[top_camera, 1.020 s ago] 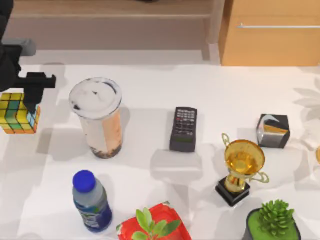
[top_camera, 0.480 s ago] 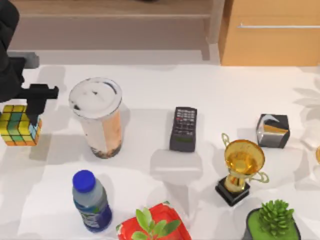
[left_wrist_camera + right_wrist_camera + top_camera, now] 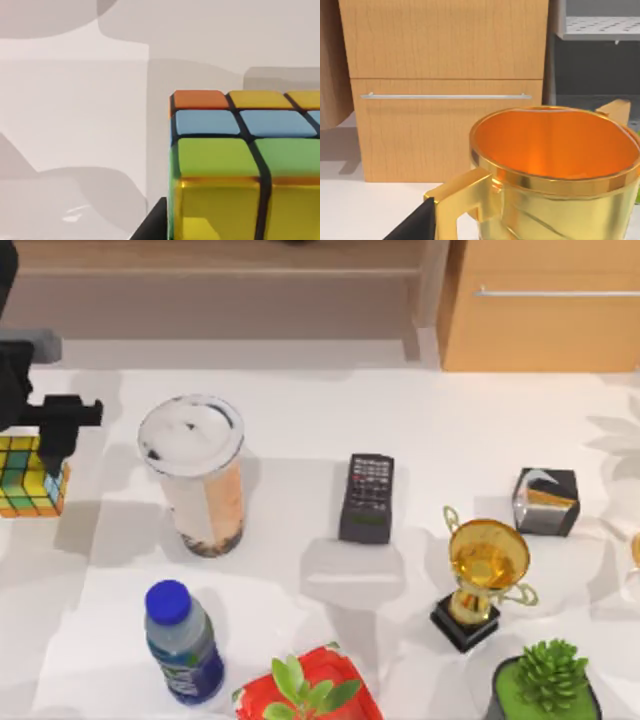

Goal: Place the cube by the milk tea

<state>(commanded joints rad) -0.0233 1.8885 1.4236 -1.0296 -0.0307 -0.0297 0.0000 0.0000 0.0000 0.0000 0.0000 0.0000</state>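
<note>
The cube [image 3: 28, 476], with yellow, green, orange and blue squares, hangs at the table's far left edge, with my left gripper [image 3: 40, 445] shut on it. A shadow lies on the table under it. Up close in the left wrist view, the cube [image 3: 245, 165] shows its colored faces over the white tabletop. The milk tea [image 3: 195, 475], a tall clear cup with a white lid and dark pearls at the bottom, stands upright to the right of the cube, a clear gap away. My right gripper [image 3: 415, 227] shows as a dark sliver beside the gold trophy [image 3: 555, 165].
A blue-capped bottle [image 3: 182, 642] stands in front of the milk tea. A black remote [image 3: 368, 497] lies mid-table. The gold trophy [image 3: 485, 580], a dark patterned box [image 3: 546, 502], a green plant [image 3: 545, 680] and a red planter [image 3: 308, 690] occupy the right and front.
My left gripper, still holding the cube, first came slightly toward the front, then shifted a little left and back. Everything else stayed put.
</note>
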